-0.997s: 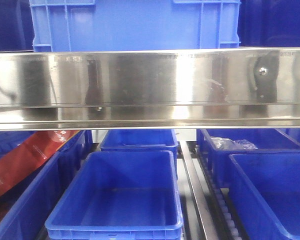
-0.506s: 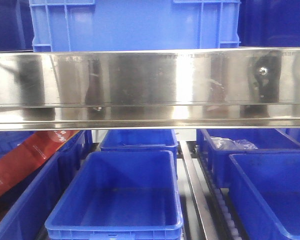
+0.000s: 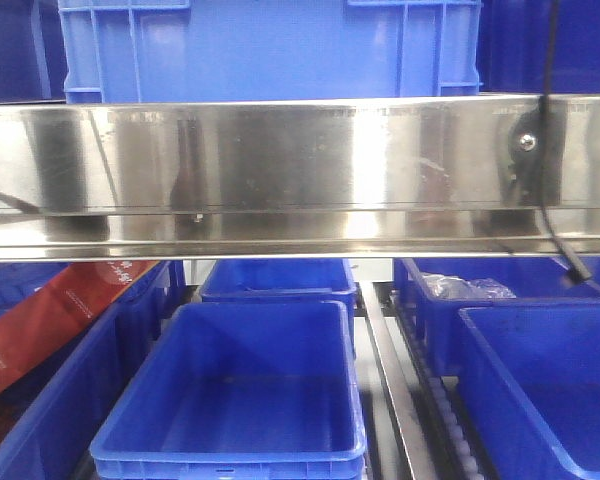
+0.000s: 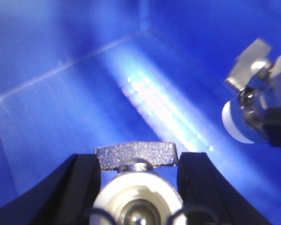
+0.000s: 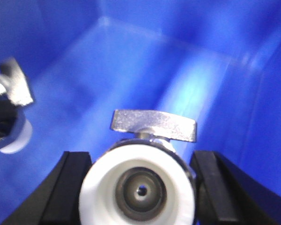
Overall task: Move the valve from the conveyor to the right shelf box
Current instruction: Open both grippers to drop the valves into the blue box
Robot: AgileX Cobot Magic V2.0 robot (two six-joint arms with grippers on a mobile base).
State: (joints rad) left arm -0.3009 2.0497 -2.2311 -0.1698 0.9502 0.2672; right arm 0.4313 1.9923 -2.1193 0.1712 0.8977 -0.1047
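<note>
Valve (image 5: pixel 147 178) unchanged; cable (image 3: pixel 550 150) newly hangs.

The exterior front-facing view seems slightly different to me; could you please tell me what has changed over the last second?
A thin black cable has come into view at the right, hanging across the steel shelf edge down towards the right-hand blue bin; the dark reflections in the steel have shifted with it. The other blue bins, the red packet at left and the clear bag stayed put.
</note>
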